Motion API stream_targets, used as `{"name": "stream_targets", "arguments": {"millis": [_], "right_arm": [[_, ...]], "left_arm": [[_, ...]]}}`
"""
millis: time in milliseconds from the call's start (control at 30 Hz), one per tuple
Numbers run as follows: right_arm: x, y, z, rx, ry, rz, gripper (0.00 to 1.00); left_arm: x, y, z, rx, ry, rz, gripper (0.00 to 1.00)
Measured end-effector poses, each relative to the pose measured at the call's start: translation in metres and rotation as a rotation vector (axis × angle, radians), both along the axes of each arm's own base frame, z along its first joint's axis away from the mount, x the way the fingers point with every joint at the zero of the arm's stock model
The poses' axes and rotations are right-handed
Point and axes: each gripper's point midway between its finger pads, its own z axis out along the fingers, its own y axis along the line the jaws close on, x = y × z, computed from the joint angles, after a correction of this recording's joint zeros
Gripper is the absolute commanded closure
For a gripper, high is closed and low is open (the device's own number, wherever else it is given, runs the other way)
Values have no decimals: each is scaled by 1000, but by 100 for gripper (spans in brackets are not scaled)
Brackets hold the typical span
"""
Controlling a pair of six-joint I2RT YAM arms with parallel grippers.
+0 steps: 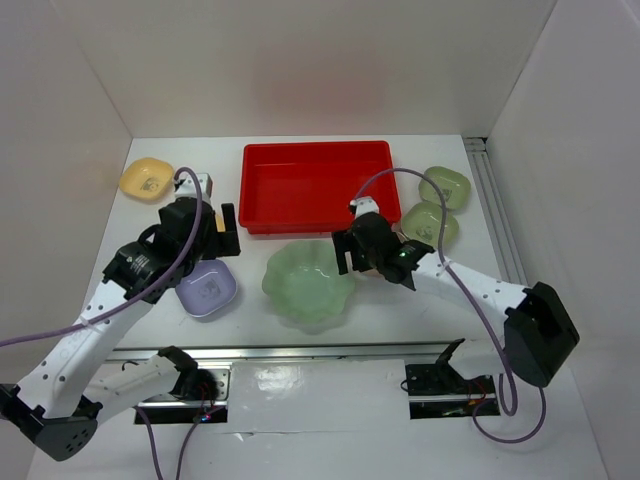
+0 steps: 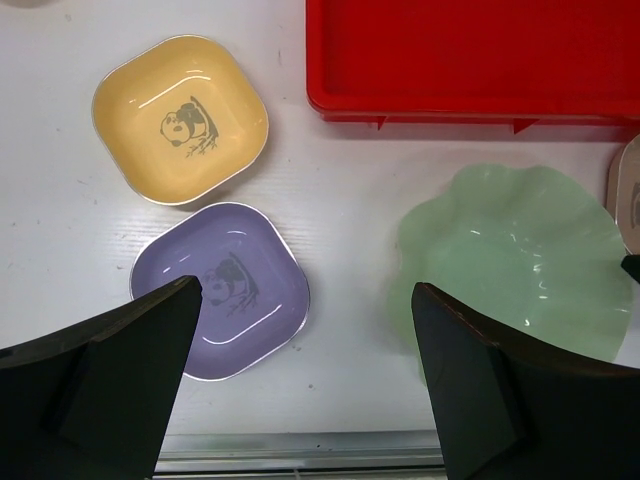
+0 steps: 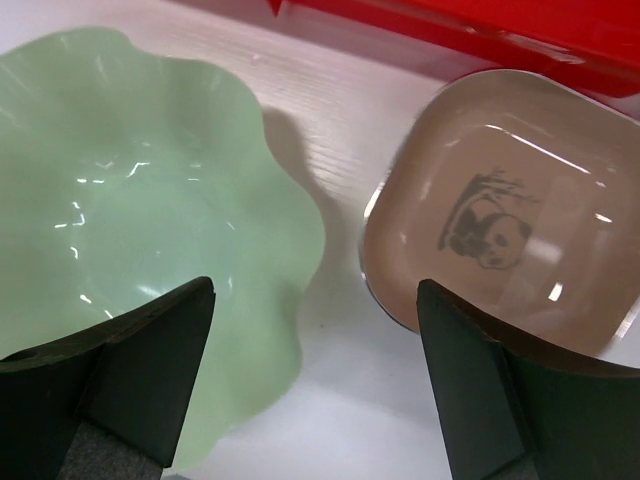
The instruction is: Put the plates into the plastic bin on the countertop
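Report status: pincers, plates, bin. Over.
Left pincer open by lavender plate; right pincer open between scalloped dish and pink plate. No plates in red bin. Nothing blocking it.

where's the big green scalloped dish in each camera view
Top external: pale-green scalloped dish at centre, nearer the arms than the red bin.
Left wrist: dish at right, below the bin.
Right wrist: dish fills the left half.
Shared landmark: the red bin's rim.
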Motion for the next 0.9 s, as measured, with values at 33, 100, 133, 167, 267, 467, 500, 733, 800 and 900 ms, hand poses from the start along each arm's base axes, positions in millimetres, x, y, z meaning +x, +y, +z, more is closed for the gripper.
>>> {"name": "stream_targets", "arguments": {"millis": [33, 100, 133, 167, 267, 467, 500, 733, 800, 900], "right_arm": [[-1, 3, -5, 2, 7, 10, 13], [-1, 9, -14, 2, 19, 24, 16], [0, 10, -18, 5, 24, 29, 18], [0, 12, -21, 8, 26, 34, 19], [1, 17, -29, 18, 35, 46, 21], [1, 24, -46, 23, 62, 63, 29], [1, 25, -48, 24, 66, 66, 32], [-2, 31, -58, 38, 89, 90, 63], [-3, 33, -57, 45, 89, 93, 75], [-1, 38, -54, 77, 84, 85, 92]], "left_arm": [[0, 0, -1, 0, 1, 0, 0], [1, 0, -2, 0, 1, 0, 0], [1, -1, -2, -1, 0, 0, 0], [1, -1, -2, -1, -2, 0, 0], [2, -1, 0, -6, -10, 0, 0], [3, -1, -1, -8, -15, 0, 0], [2, -1, -1, -9, -15, 0, 0], [1, -1, 3, -18, -31, 0, 0], [1, -1, 3, -19, -33, 0, 0], [1, 0, 3, -20, -35, 0, 0]]}}
